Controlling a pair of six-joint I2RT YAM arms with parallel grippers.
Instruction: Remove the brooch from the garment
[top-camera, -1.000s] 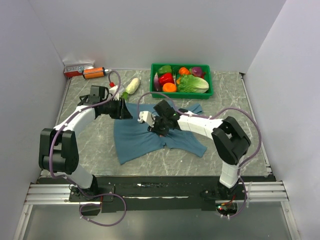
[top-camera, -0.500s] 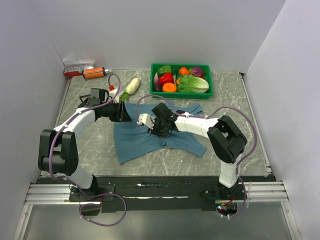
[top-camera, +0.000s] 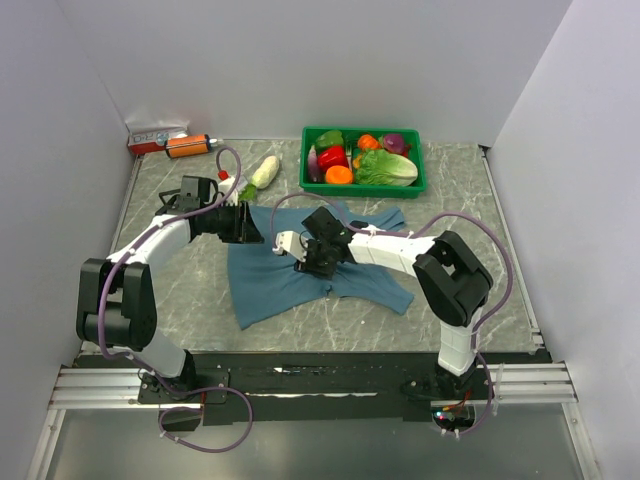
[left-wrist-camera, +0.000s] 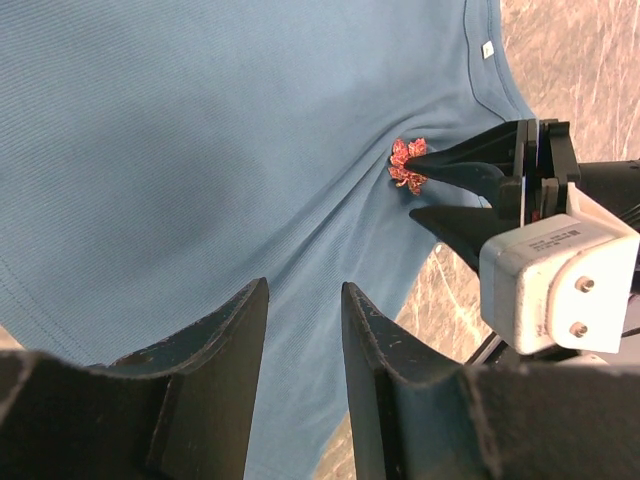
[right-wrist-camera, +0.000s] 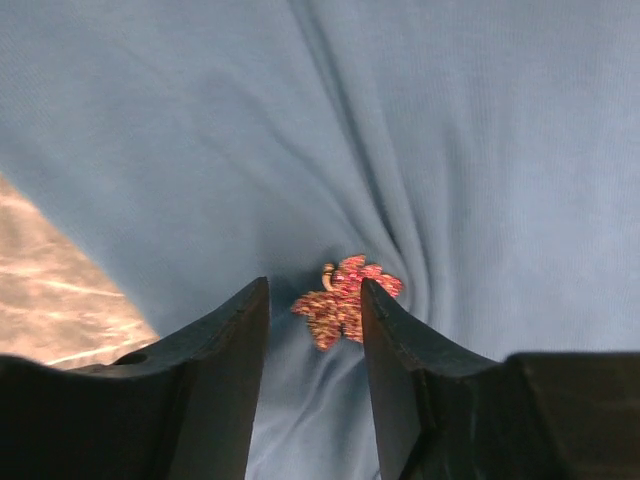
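Note:
The teal-blue garment (top-camera: 280, 285) lies flat on the marble table, also in the left wrist view (left-wrist-camera: 200, 150) and the right wrist view (right-wrist-camera: 450, 130). The brooch (right-wrist-camera: 345, 298), a small red-gold leaf, is pinned where the cloth puckers, and shows in the left wrist view (left-wrist-camera: 407, 166). My right gripper (right-wrist-camera: 315, 283) is open, one finger on each side of the brooch, the right finger at its edge; it also shows from above (top-camera: 305, 262) and from the left wrist (left-wrist-camera: 412, 185). My left gripper (left-wrist-camera: 304, 288) is narrowly open over the garment's upper left part (top-camera: 258, 235). A white neck label (left-wrist-camera: 487, 49) is visible.
A green basket (top-camera: 365, 190) of toy vegetables stands at the back. A white radish (top-camera: 264, 172), an orange bottle (top-camera: 187, 146) and a small box (top-camera: 155, 135) lie at the back left. Walls close in left, right and behind.
My right gripper has shifted slightly lower over the garment. The left arm has barely moved.

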